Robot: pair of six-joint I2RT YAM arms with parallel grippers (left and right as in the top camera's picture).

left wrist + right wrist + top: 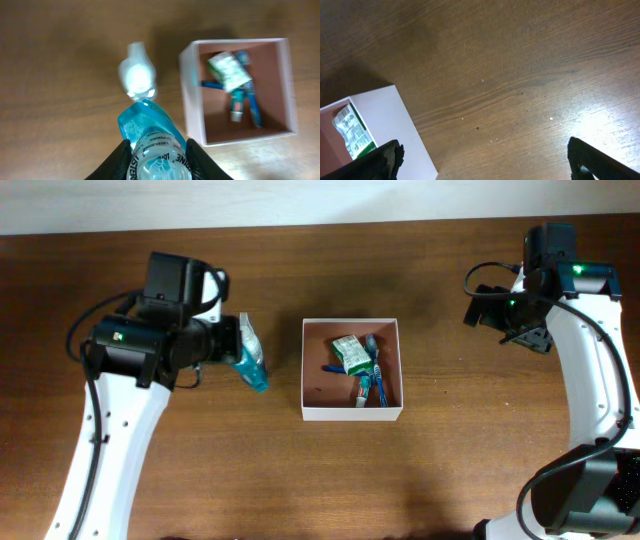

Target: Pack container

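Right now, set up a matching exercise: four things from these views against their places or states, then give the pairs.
1 blue bottle
2 green-and-white packet
3 right tool
4 container

a open, holding nothing
b lying in the container
c white walls, reddish-brown inside
d clamped in the left tool

Pairs: 1-d, 2-b, 3-a, 4-c

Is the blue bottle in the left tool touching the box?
Apart. The overhead view shows bare table between the blue bottle, held in the left tool, and the left wall of the box.
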